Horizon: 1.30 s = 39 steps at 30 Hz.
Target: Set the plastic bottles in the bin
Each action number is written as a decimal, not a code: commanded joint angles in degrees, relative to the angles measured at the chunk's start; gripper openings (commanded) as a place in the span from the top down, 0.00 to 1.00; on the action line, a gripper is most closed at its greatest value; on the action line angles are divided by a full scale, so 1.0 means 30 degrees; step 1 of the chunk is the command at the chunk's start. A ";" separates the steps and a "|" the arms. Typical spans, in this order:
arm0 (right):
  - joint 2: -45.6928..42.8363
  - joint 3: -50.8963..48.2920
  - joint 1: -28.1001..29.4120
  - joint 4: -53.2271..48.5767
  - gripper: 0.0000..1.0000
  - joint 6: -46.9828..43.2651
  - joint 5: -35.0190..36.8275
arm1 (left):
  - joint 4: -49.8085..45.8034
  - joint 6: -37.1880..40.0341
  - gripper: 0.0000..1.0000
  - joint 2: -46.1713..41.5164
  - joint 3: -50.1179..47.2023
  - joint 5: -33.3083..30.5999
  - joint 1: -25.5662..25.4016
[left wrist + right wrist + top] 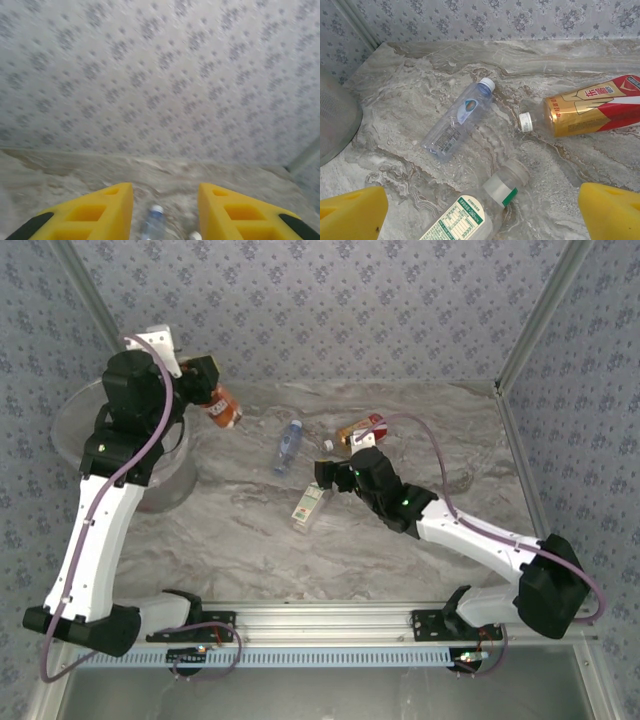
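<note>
Clamping side, left gripper (207,380): closed on an orange-labelled bottle (222,407), which is held just beside the right side of the bin (65,425).
right gripper (325,475): jaws are spread wide and nothing is held; its yellow fingers (350,215) are seen on either side of a white-green-labelled bottle (470,217).
bin: set at the left edge of the table (250,550).
bluish bottle (457,122): laid near the table's middle, cap toward the far edge.
gold-red-labelled bottle (590,110): laid near the bluish bottle on its right, white cap pointed toward it, not touching.

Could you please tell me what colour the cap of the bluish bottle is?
White; the bluish bottle's cap shows best in the right wrist view.
</note>
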 commanded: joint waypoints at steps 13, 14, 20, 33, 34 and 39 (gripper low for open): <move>0.0661 0.0884 -0.0085 -0.0548 0.00 0.0814 0.0147 | 0.0383 0.3290 1.00 0.0795 0.2360 -0.8460 0.1630; 0.0678 0.0906 -0.0085 -0.0575 0.00 0.0829 0.0114 | 0.0327 0.3318 1.00 0.0937 0.2389 -0.8656 0.1842; 0.0677 0.1012 -0.0104 -0.0801 0.00 0.0824 0.0117 | -0.0130 0.2863 1.00 0.1917 0.2531 -0.8455 0.3877; 0.1416 0.1885 -0.0089 -0.1107 0.00 0.0826 -0.0217 | -0.2811 0.1171 0.99 0.4749 0.3720 -0.6589 0.6694; 0.1468 0.1967 -0.0091 -0.1097 0.00 0.0829 -0.0260 | -0.2825 0.1124 0.99 0.4998 0.3843 -0.6805 0.6724; 0.1525 0.2051 -0.0030 -0.1266 0.00 0.0938 -0.0282 | -0.4810 -0.0088 0.97 0.5960 0.4054 -0.6313 0.7454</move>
